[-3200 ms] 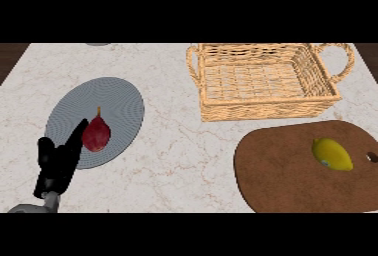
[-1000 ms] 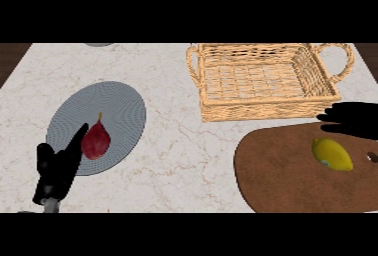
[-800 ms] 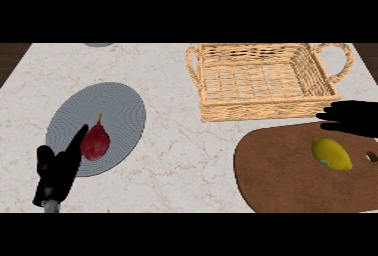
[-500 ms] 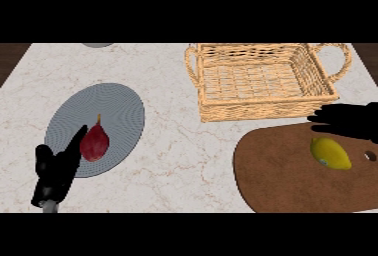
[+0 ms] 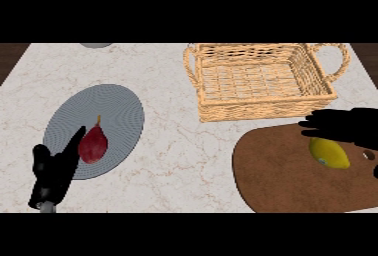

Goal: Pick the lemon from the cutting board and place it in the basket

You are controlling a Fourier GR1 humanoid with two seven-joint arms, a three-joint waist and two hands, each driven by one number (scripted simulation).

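Observation:
A yellow lemon (image 5: 330,153) lies on the round brown cutting board (image 5: 295,175) at the lower right. My right hand (image 5: 347,125) comes in from the right edge, fingers straight and spread, hovering over the lemon's far end and hiding part of it. It holds nothing. The woven basket (image 5: 263,82) with two handles stands just beyond the board, with nothing inside. My left hand (image 5: 55,170) rests open at the lower left, fingers up, beside the grey plate.
A grey plate (image 5: 94,130) at the left holds a dark red, pear-shaped piece of food (image 5: 93,145). A grey object (image 5: 96,45) peeks in at the counter's far edge. The marble counter (image 5: 177,150) stretches between plate and board.
My right hand has come in from the right edge and slid left and down, now reaching over the lemon's far end. The left hand has stayed in place.

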